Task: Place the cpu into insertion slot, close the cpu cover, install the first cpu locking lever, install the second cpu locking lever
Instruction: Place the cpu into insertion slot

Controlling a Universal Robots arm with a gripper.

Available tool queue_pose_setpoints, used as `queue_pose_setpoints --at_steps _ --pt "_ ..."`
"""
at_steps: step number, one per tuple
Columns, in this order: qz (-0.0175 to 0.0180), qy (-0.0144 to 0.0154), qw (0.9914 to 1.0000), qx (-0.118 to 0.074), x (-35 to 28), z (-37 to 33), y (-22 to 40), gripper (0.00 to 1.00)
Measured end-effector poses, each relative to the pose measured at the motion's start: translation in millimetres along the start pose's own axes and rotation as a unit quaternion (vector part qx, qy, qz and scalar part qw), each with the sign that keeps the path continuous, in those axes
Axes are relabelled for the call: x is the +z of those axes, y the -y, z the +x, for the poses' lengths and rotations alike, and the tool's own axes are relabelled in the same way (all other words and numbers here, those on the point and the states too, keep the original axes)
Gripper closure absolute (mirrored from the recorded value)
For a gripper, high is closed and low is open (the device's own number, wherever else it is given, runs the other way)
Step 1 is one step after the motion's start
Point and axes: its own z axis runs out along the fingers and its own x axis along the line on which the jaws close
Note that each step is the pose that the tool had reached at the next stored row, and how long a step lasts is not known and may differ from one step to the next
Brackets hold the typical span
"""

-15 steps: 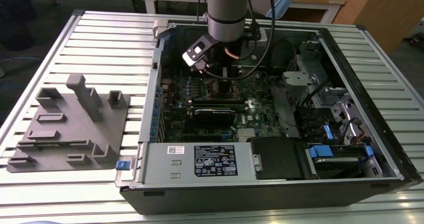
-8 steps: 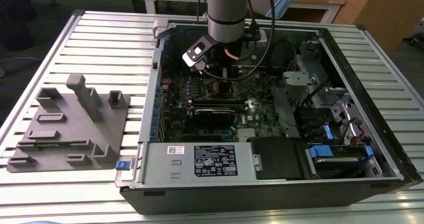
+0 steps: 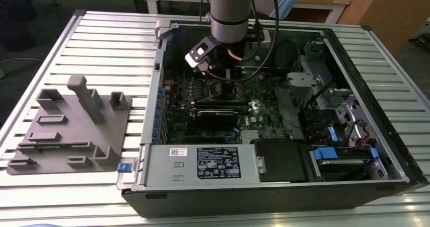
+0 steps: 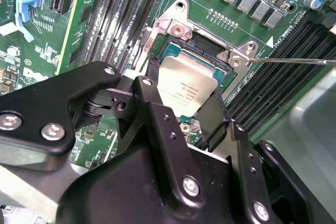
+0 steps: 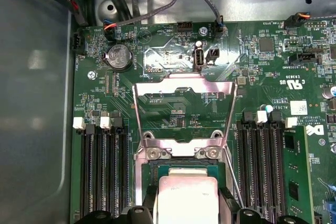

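The hand point(image 4: 185, 100) is clamped on the cpu point(image 4: 186, 85), one black finger against each of two opposite edges, and holds it right at the insertion slot point(image 4: 194, 55); whether the chip is already seated or hangs just above the contacts I cannot tell. In the exterior view this sits toward twelve o'clock inside the open computer case point(image 3: 269, 199) on the slatted table point(image 3: 108, 46), with a grey fixture block point(image 3: 74, 131) at nine o'clock from the case. The main risk, as I judge it, is a chip that goes in slightly tilted or turned off its key: socket contacts are delicate, and a sideways drag or hard press from the fingers could bend them. Letting go unevenly could also tip the chip onto one rim. The cpu cover point(image 5: 184, 86) stands swung open just beyond the slot, and a thin locking lever point(image 4: 294, 61) runs close by, so the hand could catch either. The cpu is a small flat square with a pale silvery top, fine dark print and crisp edges
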Motion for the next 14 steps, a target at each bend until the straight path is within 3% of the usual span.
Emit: queue_pose_setpoints --at_steps 14 --pt "-0.0001 -0.0014 0.99992 -0.012 0.5 0.0 0.1 0.46"
